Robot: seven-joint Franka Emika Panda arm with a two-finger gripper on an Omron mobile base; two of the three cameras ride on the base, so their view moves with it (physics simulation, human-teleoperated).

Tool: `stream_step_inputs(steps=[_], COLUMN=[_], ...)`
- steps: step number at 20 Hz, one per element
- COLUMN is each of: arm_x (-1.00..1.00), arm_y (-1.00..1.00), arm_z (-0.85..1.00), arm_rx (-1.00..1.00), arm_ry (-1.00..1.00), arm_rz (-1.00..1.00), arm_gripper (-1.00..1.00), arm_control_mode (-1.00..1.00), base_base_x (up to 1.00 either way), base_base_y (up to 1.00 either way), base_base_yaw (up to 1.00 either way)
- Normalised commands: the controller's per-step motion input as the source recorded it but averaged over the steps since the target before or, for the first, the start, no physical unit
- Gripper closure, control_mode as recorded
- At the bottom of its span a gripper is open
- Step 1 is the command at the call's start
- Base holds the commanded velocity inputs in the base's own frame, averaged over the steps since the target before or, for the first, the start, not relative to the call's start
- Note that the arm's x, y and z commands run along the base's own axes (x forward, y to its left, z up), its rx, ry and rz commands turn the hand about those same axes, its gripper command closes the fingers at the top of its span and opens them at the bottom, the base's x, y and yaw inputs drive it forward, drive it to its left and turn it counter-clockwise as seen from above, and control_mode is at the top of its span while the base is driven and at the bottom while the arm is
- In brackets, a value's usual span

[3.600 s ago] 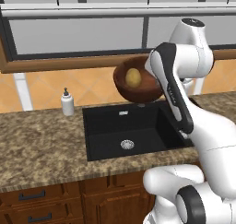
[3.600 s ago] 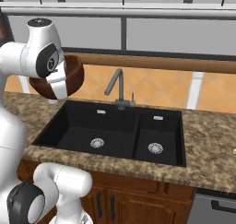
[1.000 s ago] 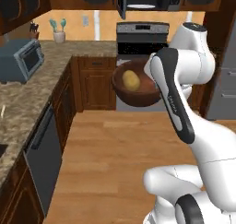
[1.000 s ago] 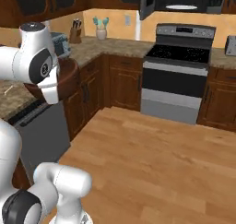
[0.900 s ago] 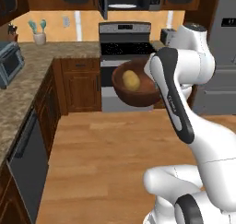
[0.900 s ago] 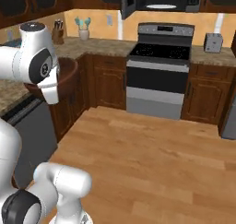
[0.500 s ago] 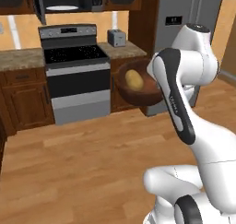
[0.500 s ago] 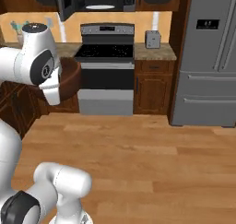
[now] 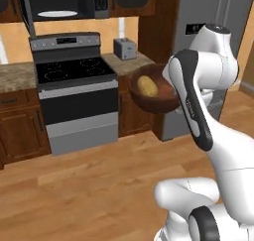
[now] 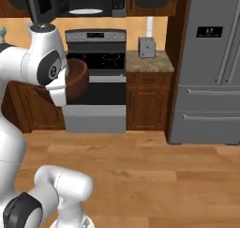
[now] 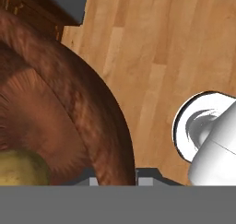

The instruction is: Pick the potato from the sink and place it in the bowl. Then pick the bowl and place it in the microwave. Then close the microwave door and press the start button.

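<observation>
My gripper (image 11: 120, 178) is shut on the rim of the dark reddish-brown bowl (image 9: 151, 104), holding it up in the air in front of the arm. The yellowish-tan potato (image 9: 147, 86) lies inside the bowl (image 11: 69, 112), and its edge shows as the potato (image 11: 18, 170) in the hand view. The bowl (image 10: 78, 79) hangs level with the stove top. The microwave (image 9: 62, 2) sits above the stove, its inside showing. The microwave door (image 10: 40, 4) stands swung open to the left. The sink is out of view.
A steel stove (image 9: 74, 71) with a black cooktop stands under the microwave, a toaster (image 9: 125, 48) on the counter to its right. A tall grey fridge (image 10: 211, 67) fills the right side. Bare wooden floor (image 9: 89, 185) lies between me and the stove.
The whole scene has slid across the views as the base turned: stove and microwave are now ahead and the fridge has come in at the right. The bowl with the potato stays held.
</observation>
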Motion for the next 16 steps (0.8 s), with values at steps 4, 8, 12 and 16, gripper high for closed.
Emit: stream_step_inputs(steps=[4,8,12,16], arm_x=[0.0,0.0,0.0,0.0], arm_y=[0.0,0.0,0.0,0.0], arm_z=[0.0,0.0,0.0,0.0], arm_rx=[0.0,0.0,0.0,0.0], arm_ry=[0.0,0.0,0.0,0.0], arm_rz=[0.0,0.0,0.0,0.0], arm_gripper=[1.0,1.0,1.0,1.0], arm_control_mode=[1.0,1.0,1.0,1.0], base_base_x=[1.0,1.0,1.0,1.0], base_base_y=[0.0,0.0,0.0,0.0], base_base_yaw=[0.13,0.09,0.13,0.2])
